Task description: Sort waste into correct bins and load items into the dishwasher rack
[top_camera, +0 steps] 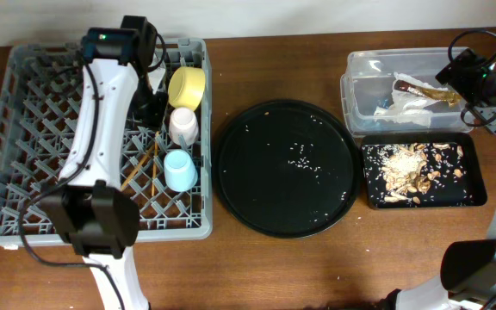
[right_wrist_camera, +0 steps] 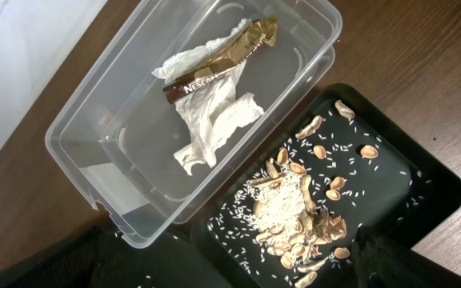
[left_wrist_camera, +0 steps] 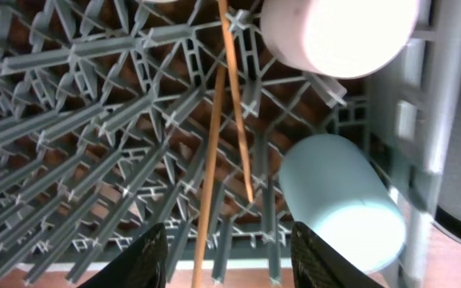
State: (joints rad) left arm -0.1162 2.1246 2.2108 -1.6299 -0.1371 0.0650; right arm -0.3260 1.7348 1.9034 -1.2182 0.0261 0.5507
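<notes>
The grey dishwasher rack (top_camera: 33, 112) at the left holds the yellow bowl (top_camera: 187, 86), pink cup (top_camera: 183, 126), blue cup (top_camera: 180, 170) and the chopsticks (top_camera: 142, 164). My left gripper (top_camera: 155, 102) hangs over the rack, open and empty. Its wrist view shows the chopsticks (left_wrist_camera: 214, 160) between the fingers (left_wrist_camera: 230, 264), the pink cup (left_wrist_camera: 338, 32) and the blue cup (left_wrist_camera: 342, 204). My right gripper (top_camera: 456, 73) is open and empty above the clear tub (top_camera: 360, 62), which holds a napkin (right_wrist_camera: 214, 116) and the wrapper (right_wrist_camera: 218, 68). The black rectangular tray (top_camera: 476, 179) holds food scraps (right_wrist_camera: 298, 212). No plate shows.
A large round black tray (top_camera: 257, 198) with tiny white crumbs lies between the rack and the bins. The tub and the rectangular tray touch edge to edge (right_wrist_camera: 214, 216). Bare brown table runs along the front.
</notes>
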